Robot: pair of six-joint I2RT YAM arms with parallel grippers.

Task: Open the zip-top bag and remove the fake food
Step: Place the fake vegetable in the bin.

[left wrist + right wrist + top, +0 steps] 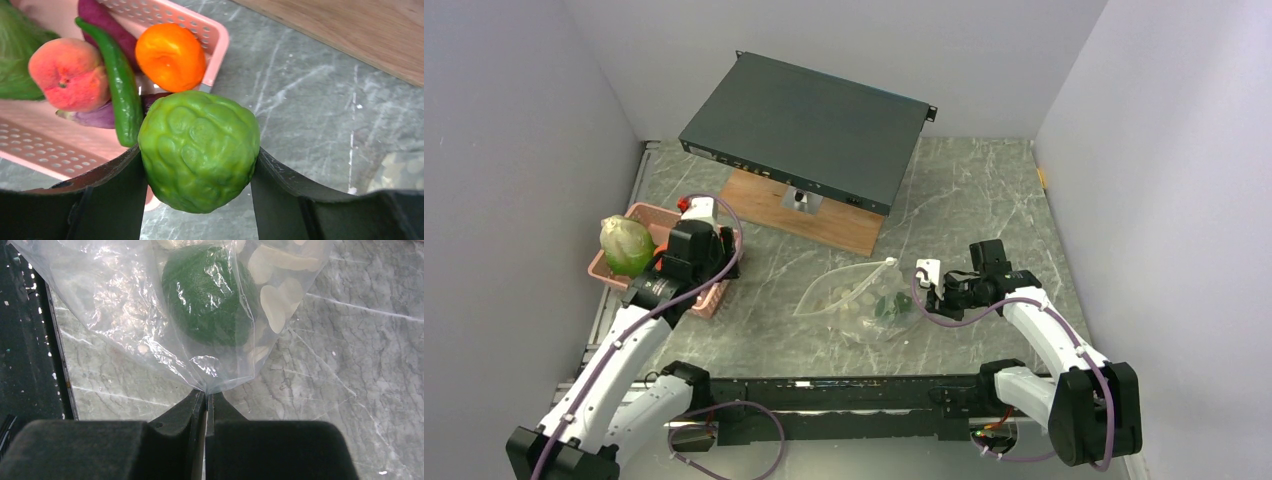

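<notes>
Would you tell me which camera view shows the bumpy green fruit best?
The left wrist view: the bumpy green fruit fills mid-frame, held in the left gripper by the basket. The top view does not show it, since the arm covers that spot. The right wrist view shows only the bag, pinched by the right gripper.

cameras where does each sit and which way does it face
Top external: above, behind the bases, looking down at the table; both arms show.
Left wrist: on that arm, facing the left tool gripping a bumpy green fruit by the pink basket.
Right wrist: on that arm, facing the right tool pinching the zip-top bag.
Shared: top and right wrist show that bag.
</notes>
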